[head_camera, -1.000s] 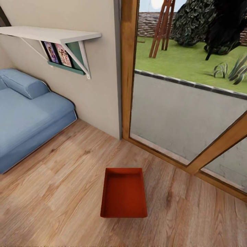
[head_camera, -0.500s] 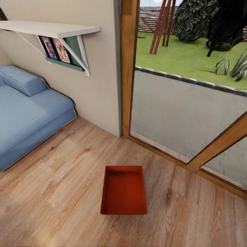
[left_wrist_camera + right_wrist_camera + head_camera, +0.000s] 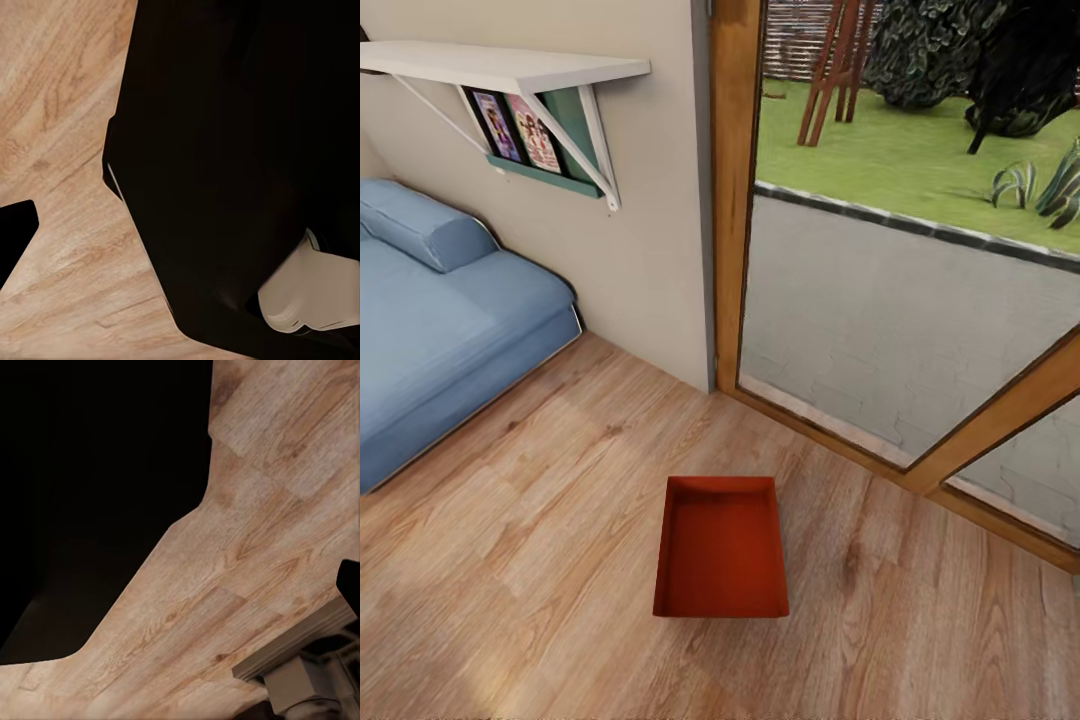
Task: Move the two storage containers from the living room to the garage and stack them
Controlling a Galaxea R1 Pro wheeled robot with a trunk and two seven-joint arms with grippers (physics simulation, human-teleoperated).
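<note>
One orange-red storage container [image 3: 721,550] lies open side up on the light wood-plank floor [image 3: 530,560] of the living room, straight ahead of me and a short way off. It holds nothing. The second container is out of view. In the left wrist view one black fingertip [image 3: 13,238] pokes in at the picture's edge over the planks. The right wrist view has a black fingertip [image 3: 349,583] at its edge in the same way. Each stands far off centre, with nothing between the fingers. My dark body [image 3: 240,150] covers much of both wrist views.
A blue sofa [image 3: 440,320] stands at the left against the beige wall [image 3: 650,260], under a white shelf [image 3: 510,68] with pictures. A wood-framed glass door [image 3: 880,300] runs along the right, just beyond the container, with paving and lawn outside.
The head view has shifted slightly, so the shelf, sofa and container sit a little higher in the picture. The container itself has not moved on the floor.
</note>
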